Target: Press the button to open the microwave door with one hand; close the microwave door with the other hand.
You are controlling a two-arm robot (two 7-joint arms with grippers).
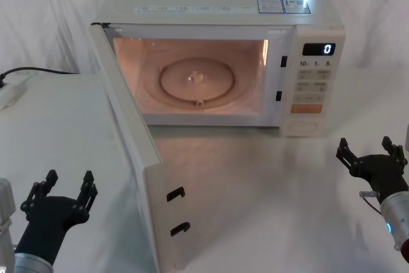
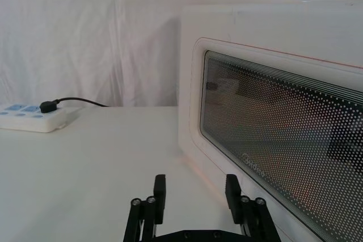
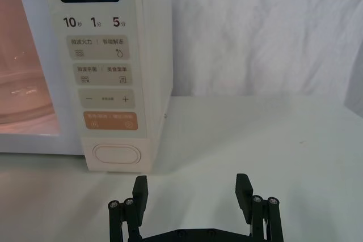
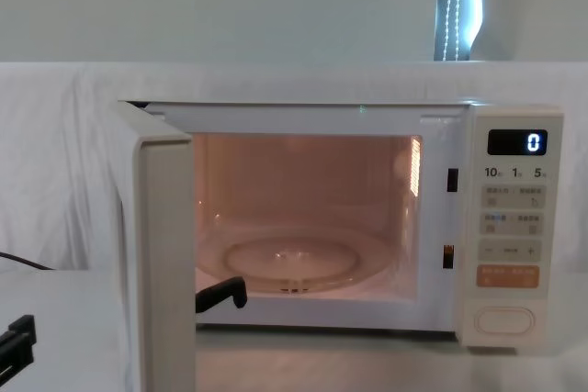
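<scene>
Two grippers low over the counter [image 1: 268, 177], both with fingers apart, left gripper [image 1: 67, 187] beside the wide-open door [image 1: 131, 158], right gripper [image 1: 372, 151] apparently clear of the button [image 3: 117, 155].

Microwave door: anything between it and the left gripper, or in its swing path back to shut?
Nothing visible. The left gripper, fingers open, sits beside the open microwave door with bare table in the closing arc.

1. The cream-white plastic microwave door [image 1: 131, 158] has a dark window with a fine dotted mesh pattern [image 2: 283, 134].
2. The lit microwave cavity [image 1: 192, 81] beside the door glows pale orange-pink.
3. The cream control panel [image 3: 102, 77] carries a black display with a white "0" and an orange button.
4. The left claw [image 1: 64, 187] and right claw [image 1: 370, 151] are black.
5. The worktop [image 1: 268, 196] is white.
</scene>
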